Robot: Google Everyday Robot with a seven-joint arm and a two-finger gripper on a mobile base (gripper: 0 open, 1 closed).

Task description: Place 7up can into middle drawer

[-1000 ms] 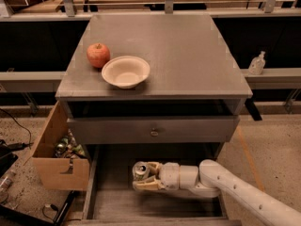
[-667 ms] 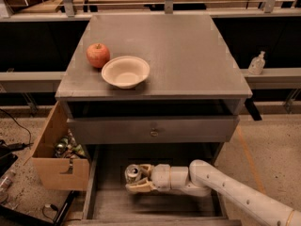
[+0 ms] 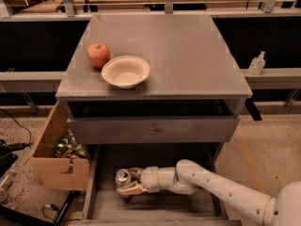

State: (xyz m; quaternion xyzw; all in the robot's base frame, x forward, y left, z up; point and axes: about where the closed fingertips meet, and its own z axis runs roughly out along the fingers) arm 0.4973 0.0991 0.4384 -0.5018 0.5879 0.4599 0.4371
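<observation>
Leftward inside the wide grey wooden open drawer (image 3: 141, 209) has slid the pincer (image 3: 128, 182), clamped on the small white-and-green 7up can (image 3: 123, 176). Release looks close.

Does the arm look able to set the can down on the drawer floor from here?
Probably yes: the tool, gripping the can, is inside the open drawer, with only its floor visible below.

Our gripper (image 3: 128, 181), clasping the 7up can (image 3: 123, 176), sits inside the open drawer (image 3: 155, 210) near its left wall. The knobbed drawer front (image 3: 188, 130) overhangs the drawer's rear; we see its front floor open.
</observation>
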